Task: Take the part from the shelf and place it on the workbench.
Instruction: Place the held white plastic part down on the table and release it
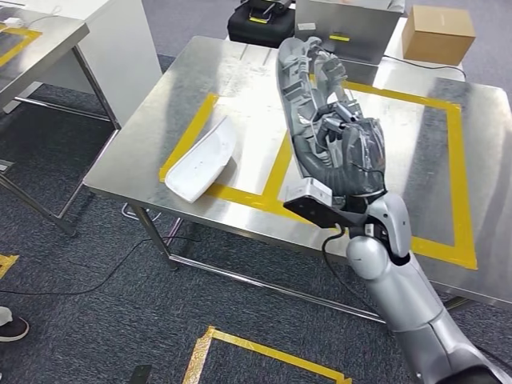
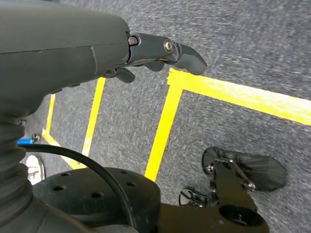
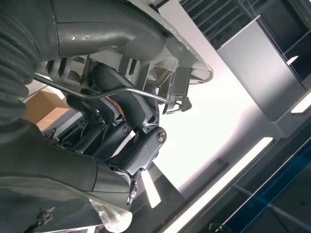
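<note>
- head view: a long grey moulded plastic part [image 1: 302, 96], ribbed and hollowed on the side seen, is held by the right hand [image 1: 353, 156] above the stainless-steel workbench [image 1: 254, 88] marked with yellow tape rectangles [image 1: 456, 184].
- the right hand's fingers are wrapped around the part's nearer end; the grip is judged to sit low so that the far end can be lowered onto the bench first.
- the part's long axis runs away from the robot and slightly to its left, the free end raised over the tape line between the two rectangles.
- whether the part touches the bench cannot be told; placement is judged not yet done.
- a white curved plastic shell [image 1: 202, 160] lies inside the left rectangle, well apart from the grey part.
- a brown cardboard box [image 1: 438, 34] stands on a white table behind the bench, at the right.
- left wrist view: the left hand [image 2: 157, 51] hangs over grey carpet with nothing held, its fingers loosely extended.
</note>
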Motion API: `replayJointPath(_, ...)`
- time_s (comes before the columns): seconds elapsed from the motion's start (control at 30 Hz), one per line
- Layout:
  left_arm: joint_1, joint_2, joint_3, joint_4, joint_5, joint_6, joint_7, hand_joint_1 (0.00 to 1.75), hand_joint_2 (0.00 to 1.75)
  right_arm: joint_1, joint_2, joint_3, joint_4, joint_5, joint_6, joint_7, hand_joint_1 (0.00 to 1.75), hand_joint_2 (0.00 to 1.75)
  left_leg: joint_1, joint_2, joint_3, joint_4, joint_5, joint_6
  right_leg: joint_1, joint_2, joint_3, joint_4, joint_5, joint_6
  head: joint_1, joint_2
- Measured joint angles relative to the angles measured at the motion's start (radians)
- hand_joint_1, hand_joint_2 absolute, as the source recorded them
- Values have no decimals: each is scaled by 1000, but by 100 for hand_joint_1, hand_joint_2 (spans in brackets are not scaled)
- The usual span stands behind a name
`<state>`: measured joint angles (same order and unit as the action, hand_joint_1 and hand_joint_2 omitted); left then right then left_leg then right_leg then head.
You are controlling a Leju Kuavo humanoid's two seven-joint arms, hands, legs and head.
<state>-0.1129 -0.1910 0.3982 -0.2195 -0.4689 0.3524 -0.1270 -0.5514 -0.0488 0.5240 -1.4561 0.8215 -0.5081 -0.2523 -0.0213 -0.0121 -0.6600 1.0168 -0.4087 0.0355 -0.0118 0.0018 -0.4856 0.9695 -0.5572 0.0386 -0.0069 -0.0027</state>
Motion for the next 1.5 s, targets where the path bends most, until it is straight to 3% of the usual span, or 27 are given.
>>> replayJointPath(0.2, -12, -3, -14, 0, -11, -4, 10, 0, 175, -77, 51, 32, 104, 32, -1, 18, 175, 175, 1, 0, 1, 0, 0, 0, 1, -1, 1, 0, 0, 0, 0, 0)
replayJointPath(0.4, -13, -4, -17, 0, -15, -6, 10, 0, 175, -96, 65, 48, 147, 48, -1, 26, 175, 175, 1, 0, 1, 0, 0, 0, 0, 0, 1, 0, 0, 0, 0, 0)
replayJointPath(0.53, -15, -4, -29, 0, -37, -19, 12, 0, 175, -138, 77, 65, 211, 156, -3, 84, 175, 175, 1, 0, 1, 0, 0, 0, 1, 0, 1, 0, 0, 0, 0, 0)
replayJointPath(0.7, -16, -4, -34, 0, -42, -25, 15, 0, 175, -156, 81, 70, 240, 189, -5, 100, 175, 175, 1, 0, 1, 0, 0, 0, 1, 0, 1, 0, 0, -1, 0, 0)
replayJointPath(0.8, -20, -6, -44, 0, -54, -36, 19, 0, 175, -226, 97, 87, 387, 283, -32, 155, 175, 175, 1, 0, 2, 0, 1, -1, 1, -1, 2, 0, 0, -1, 0, 0)
replayJointPath(0.97, -22, -9, -61, 0, -58, -63, 10, 0, 175, -370, 99, 106, 794, 474, -71, 321, 175, 175, 1, -1, 2, 1, 2, -1, 1, -1, 2, 0, 1, 0, 0, 0)
replayJointPath(1.13, -23, -8, -61, 0, -53, -70, -4, 0, 175, -409, 77, 114, 910, 549, -25, 373, 175, 175, 1, 0, 2, 2, 1, -1, 0, -1, 2, 0, 1, 0, 0, 0)
replayJointPath(1.3, -24, -7, -60, 0, -49, -78, -34, 0, 175, -423, 56, 117, 970, 545, 14, 372, 175, 175, 1, 0, 3, 2, 1, -1, 1, 0, 2, 0, 1, 0, 0, 0)
replayJointPath(1.5, -26, -5, -59, 0, -50, -58, -92, 0, 175, -408, 37, 56, 1002, 381, 52, 273, 175, 175, 2, 0, 3, 1, 1, -1, 1, 0, 2, 0, 1, 0, 0, 0)
